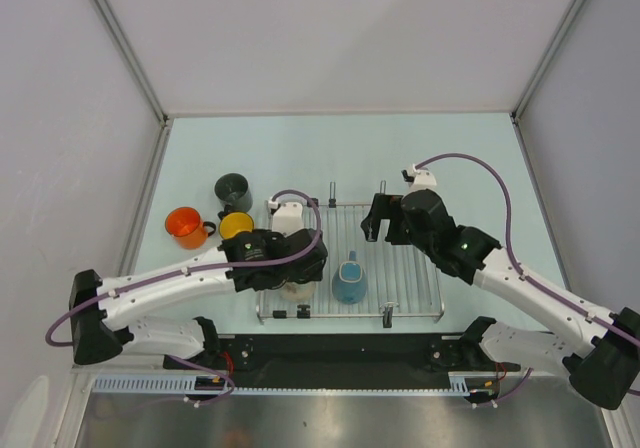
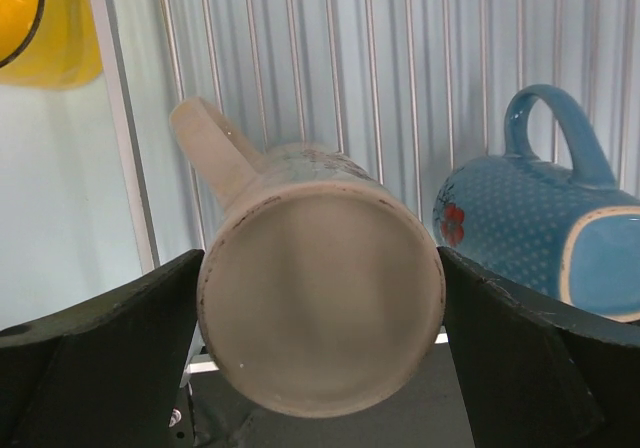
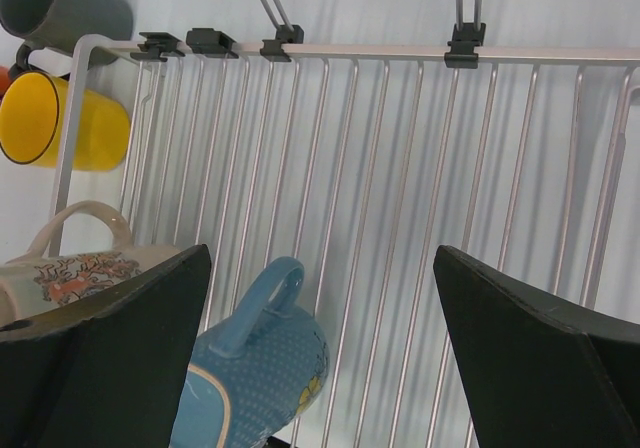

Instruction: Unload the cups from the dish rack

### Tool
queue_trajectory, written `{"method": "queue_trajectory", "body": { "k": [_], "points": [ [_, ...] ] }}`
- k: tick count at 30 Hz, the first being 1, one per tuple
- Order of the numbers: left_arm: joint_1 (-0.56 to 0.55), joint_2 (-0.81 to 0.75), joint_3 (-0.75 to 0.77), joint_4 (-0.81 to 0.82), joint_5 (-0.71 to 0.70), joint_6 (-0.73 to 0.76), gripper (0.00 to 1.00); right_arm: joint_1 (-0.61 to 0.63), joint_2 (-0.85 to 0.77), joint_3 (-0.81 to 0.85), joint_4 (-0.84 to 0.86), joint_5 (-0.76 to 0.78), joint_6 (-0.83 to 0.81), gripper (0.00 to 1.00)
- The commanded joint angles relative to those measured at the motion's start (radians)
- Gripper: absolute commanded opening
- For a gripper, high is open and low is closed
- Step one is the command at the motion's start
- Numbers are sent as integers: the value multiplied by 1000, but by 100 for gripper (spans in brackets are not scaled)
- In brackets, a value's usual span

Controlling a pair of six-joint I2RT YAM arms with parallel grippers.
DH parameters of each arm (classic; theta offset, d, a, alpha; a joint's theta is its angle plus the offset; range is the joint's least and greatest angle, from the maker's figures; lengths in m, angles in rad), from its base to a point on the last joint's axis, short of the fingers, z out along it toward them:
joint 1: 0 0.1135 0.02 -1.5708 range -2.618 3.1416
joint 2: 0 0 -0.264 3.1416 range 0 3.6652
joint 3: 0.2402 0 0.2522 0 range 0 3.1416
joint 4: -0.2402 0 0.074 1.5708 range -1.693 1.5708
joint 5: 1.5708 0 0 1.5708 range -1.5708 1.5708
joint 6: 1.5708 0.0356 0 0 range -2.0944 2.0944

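Left claw (image 2: 322,328) spread wide, straddling the cream mug (image 2: 300,268), which stands upside down at the rack's (image 1: 400,258) left edge beside the blue mug (image 1: 349,280). Glazed, rigid, probably light and slippery. Squeeze the round body, not the handle. Right claw (image 3: 325,368) released, empty, over the rack.

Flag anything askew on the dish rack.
Both mugs on the dish rack stand upside down: the cream mug between the open fingers of the left gripper, the blue mug beside it.
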Motion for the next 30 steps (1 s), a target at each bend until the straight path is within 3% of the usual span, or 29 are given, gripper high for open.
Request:
{"method": "queue_trajectory", "body": {
  "k": [1,5,8,9,11,12,14,15,18,25,30],
  "points": [
    [-6,24,-22,32,27,-19,100,4,-29,-7,2,28,13,100],
    [-6,40,-39,54,46,-17,98,4,-29,-15,2,30,16,100],
    [-6,34,-48,65,52,-17,88,4,-29,-17,5,30,16,100],
    [-6,32,-51,66,52,-17,77,4,-27,-18,5,28,16,100],
    [-6,23,-54,74,54,-15,63,5,-26,-20,8,30,16,100],
    [-6,25,-57,72,54,-15,51,5,-23,-18,11,27,18,100],
    [-6,22,-60,72,57,-14,40,4,-20,-18,15,25,18,100],
    [-6,23,-62,74,58,-14,25,4,-18,-18,16,24,21,100],
    [-6,22,-67,80,64,-12,0,2,-18,-18,16,22,21,100],
    [-10,-46,-62,106,32,37,0,4,-24,-15,7,24,18,100],
    [-10,-75,87,63,-52,119,0,4,-24,12,-4,42,9,100]
  ]
}}
